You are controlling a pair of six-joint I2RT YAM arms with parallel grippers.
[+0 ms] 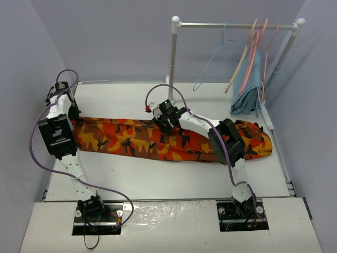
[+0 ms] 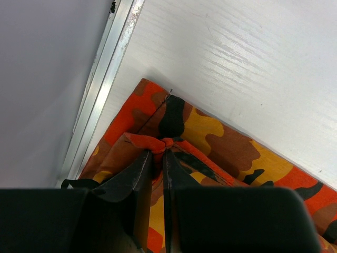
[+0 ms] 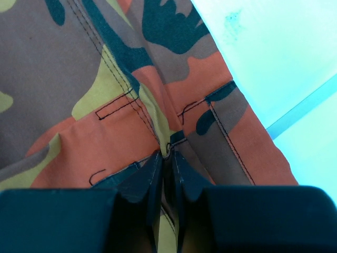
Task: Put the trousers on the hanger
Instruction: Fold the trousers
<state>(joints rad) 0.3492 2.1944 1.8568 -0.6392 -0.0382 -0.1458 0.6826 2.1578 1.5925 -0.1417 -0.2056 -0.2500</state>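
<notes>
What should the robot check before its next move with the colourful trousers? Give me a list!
1. Left gripper pinching the trousers at their corner: ok.
2. Right gripper pinching a stitched fold of the trousers: ok.
3. Trousers lying stretched out flat on the table: ok.
4. Each pinch catching every layer of fabric: cannot tell.
5. Blue hanger hanging on the rail, ready to use: ok.
</notes>
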